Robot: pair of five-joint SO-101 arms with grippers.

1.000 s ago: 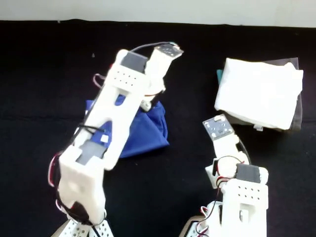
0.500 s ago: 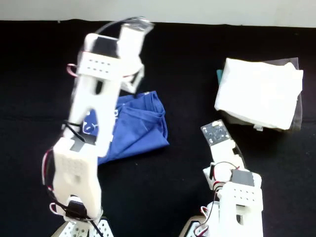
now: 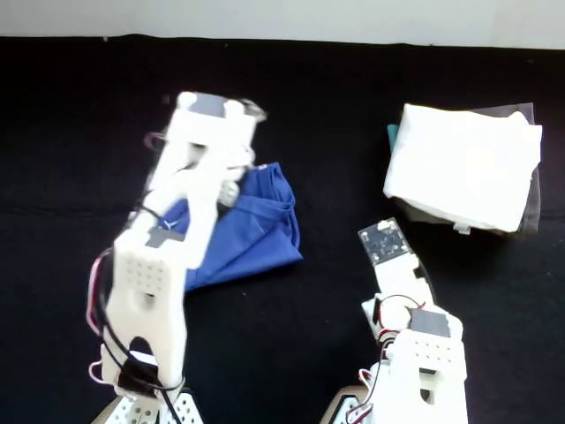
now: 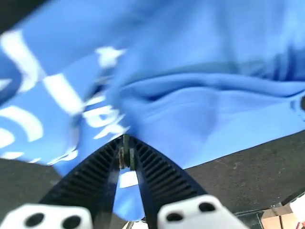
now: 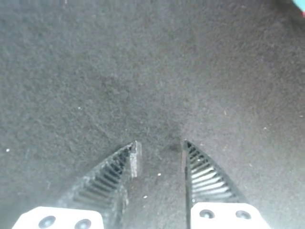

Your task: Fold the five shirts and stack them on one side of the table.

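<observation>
The left hand (image 4: 125, 160) pinches the blue shirt (image 3: 260, 231) on the bench (image 3: 79, 132), the right hand (image 5: 159, 155) spread.

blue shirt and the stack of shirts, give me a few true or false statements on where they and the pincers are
1. The blue shirt lies on top of the stack. False: it lies by itself on the black table, apart from the stack.
2. A white shirt is the top layer of the stack. True.
3. The right pincer grips the white shirt. False: it is open over bare black table and holds nothing.
4. The left pincer is right over the blue shirt, with its jaws close together. True.
</observation>
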